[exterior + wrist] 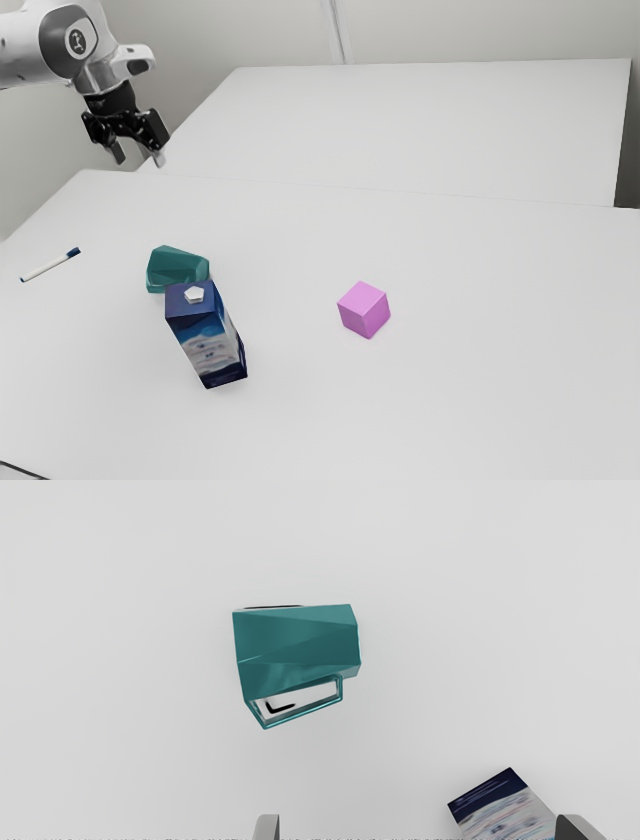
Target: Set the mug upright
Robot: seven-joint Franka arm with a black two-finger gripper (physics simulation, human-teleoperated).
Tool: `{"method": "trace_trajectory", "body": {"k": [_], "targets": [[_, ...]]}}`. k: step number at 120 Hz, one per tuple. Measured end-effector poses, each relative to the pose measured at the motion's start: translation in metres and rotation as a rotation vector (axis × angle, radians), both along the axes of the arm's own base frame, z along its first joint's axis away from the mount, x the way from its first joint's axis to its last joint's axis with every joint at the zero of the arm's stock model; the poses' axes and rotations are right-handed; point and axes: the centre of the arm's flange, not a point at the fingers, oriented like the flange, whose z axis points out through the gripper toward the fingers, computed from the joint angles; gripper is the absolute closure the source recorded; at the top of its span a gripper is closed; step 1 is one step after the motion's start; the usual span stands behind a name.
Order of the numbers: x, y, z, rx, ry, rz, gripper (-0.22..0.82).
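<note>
The mug (300,650) lies on its side near the carton (208,335), apart from it, its handle (303,713) jutting out at the flank. The gripper (138,158) is raised well above and away from the carton, its 2 fingers spread wide with 0 things held. Beyond the mug, the pen lies to the exterior view's left of the carton, the pink cube to its right. A wide finger could knock the carton during a descent; a grip off-centre could roll the faceted mug.
</note>
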Motion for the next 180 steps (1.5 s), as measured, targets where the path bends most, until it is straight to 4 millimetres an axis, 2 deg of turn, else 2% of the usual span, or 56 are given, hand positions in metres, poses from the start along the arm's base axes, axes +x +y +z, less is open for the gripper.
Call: {"method": "trace_trajectory", "body": {"k": [35,53,60,71,81,89,98,114,135,154,173,180], "targets": [[-0.004,0.003,-0.003,-0.018,0.019,0.008,0.0],[-0.01,0.009,0.011,-0.022,-0.003,0.015,0.0],[-0.016,0.026,0.013,-0.063,-0.017,0.035,0.0],[-0.032,0.072,0.012,-0.16,-0.038,0.106,0.0],[-0.041,0.105,0.003,-0.253,-0.059,0.142,0.0],[-0.046,0.134,-0.018,-0.334,-0.059,0.174,0.0],[-0.048,0.163,-0.05,-0.424,-0.052,0.199,0.0],[-0.046,0.194,-0.106,-0.559,-0.046,0.209,0.0],[-0.028,0.192,-0.17,-0.692,-0.039,0.161,0.0],[-0.023,0.194,-0.222,-0.777,-0.035,0.141,0.0],[-0.023,0.206,-0.247,-0.821,-0.072,0.12,0.0],[-0.02,0.204,-0.26,-0.845,-0.082,0.107,0.0]]}}
